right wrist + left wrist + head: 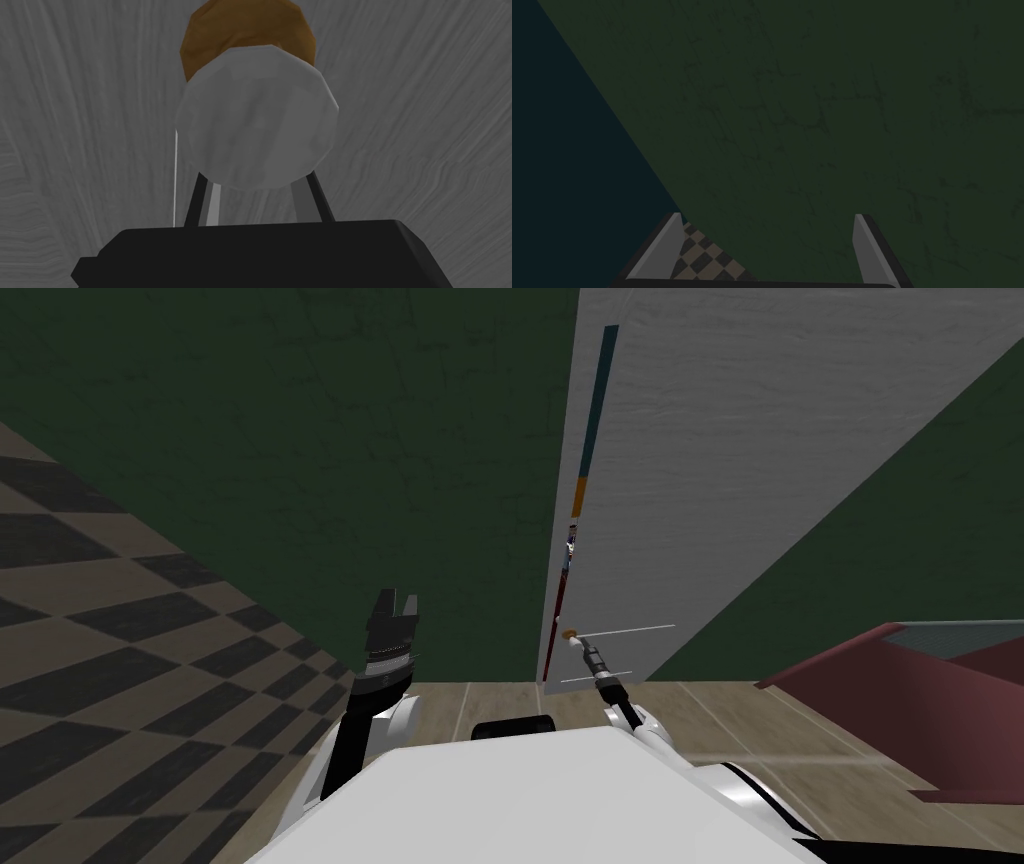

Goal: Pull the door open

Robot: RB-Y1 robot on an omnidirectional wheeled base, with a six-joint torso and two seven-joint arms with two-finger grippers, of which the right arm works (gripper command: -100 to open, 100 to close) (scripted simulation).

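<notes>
Facing a dark green wall (300, 438) in the head view, with a light grey door (720, 468) standing right of centre and a narrow strip of colours (585, 478) showing along its left edge. Seeing a checkered wall (100, 668) to the left, pale planks (500, 703) at the door's foot and dark red furniture (900, 708) to the right. Reaching the right gripper (577, 640) out to the small door knob (568, 634), low on the door near its left edge. Holding the left gripper (393, 608) raised before the wall, well apart from the door.

Looking along the left gripper in its wrist view: holding its fingers (672, 240) spread wide, gripping nothing, pointing at the wall above a patch of checkered wall.

Looking along the right gripper in its wrist view: holding both blades apart, their tips hidden behind the round grey door knob (256, 117), with a brown plate (235, 35) behind it against the grained door.
</notes>
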